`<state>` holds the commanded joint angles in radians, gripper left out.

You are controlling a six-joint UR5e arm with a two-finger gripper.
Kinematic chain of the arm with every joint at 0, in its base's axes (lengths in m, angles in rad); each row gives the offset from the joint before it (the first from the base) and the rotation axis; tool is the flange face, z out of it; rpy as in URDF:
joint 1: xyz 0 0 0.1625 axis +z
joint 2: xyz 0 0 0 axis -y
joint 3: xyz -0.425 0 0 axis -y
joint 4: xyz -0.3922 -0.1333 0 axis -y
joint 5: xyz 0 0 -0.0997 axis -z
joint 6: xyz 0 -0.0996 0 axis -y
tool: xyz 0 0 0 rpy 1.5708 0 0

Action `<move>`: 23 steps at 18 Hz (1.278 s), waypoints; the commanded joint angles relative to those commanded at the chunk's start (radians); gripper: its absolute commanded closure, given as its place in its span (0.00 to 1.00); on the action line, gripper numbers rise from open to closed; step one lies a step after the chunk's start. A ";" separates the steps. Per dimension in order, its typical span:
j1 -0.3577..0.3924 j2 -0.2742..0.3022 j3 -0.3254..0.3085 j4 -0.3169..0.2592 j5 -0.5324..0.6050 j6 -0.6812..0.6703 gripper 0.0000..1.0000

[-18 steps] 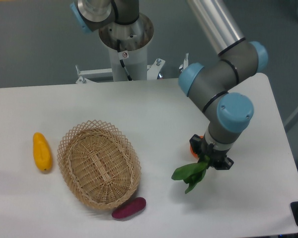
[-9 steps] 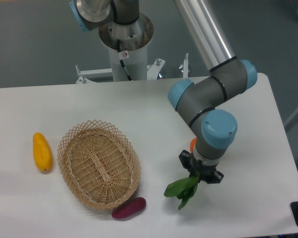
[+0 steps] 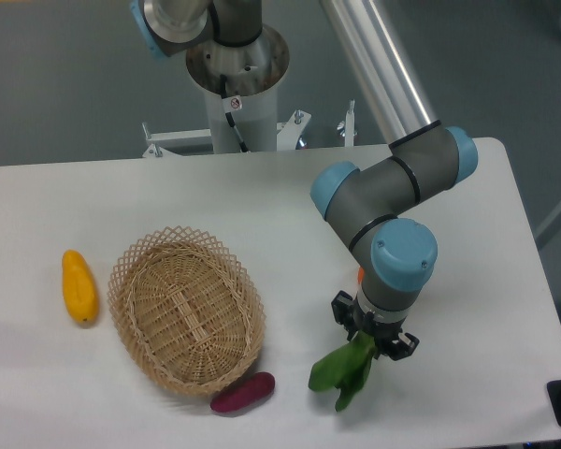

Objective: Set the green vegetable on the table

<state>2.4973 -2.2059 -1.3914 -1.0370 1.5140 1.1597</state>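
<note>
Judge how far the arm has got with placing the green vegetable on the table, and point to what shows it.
Done: the green vegetable is out of the wicker basket, which is empty, and hangs over bare table right of it. In hand: the gripper is shut on its upper end, leaves dangling down. Left: lowering it, releasing and backing away. Whether the leaf tips already touch the table cannot be told.

Tabletop [image 3: 122,196]: plain white, no pattern. Green vegetable [image 3: 341,372] near front edge: dark green leaves. Basket [image 3: 186,309], left of centre: tan wicker, open lattice rim, tighter weave on the base. Fruit [image 3: 79,286] toward left edge: yellow. Sweet potato [image 3: 242,392] at front edge: purple-magenta. Arm [image 3: 393,187]: grey links, light-blue joint caps, silver tube. End effector [image 3: 374,335]: black. Small orange patch beside it, mostly hidden.
</note>
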 joint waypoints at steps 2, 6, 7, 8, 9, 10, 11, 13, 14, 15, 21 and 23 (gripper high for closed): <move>0.000 -0.002 0.012 0.000 0.002 -0.002 0.01; 0.011 0.009 0.049 -0.011 -0.009 -0.002 0.00; 0.020 0.015 0.057 -0.012 -0.008 -0.002 0.00; 0.034 0.020 0.066 -0.015 -0.008 0.000 0.00; 0.046 0.021 0.084 -0.026 -0.011 0.008 0.00; 0.055 0.023 0.110 -0.049 -0.023 0.011 0.00; 0.061 0.021 0.142 -0.083 -0.031 0.015 0.00; 0.066 0.015 0.196 -0.150 -0.028 0.025 0.00; 0.075 0.017 0.212 -0.172 -0.026 0.037 0.00; 0.089 0.017 0.219 -0.185 -0.025 0.060 0.00; 0.153 0.025 0.227 -0.202 -0.020 0.188 0.00; 0.167 0.021 0.232 -0.218 -0.015 0.247 0.00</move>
<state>2.6645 -2.1844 -1.1597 -1.2547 1.4987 1.4064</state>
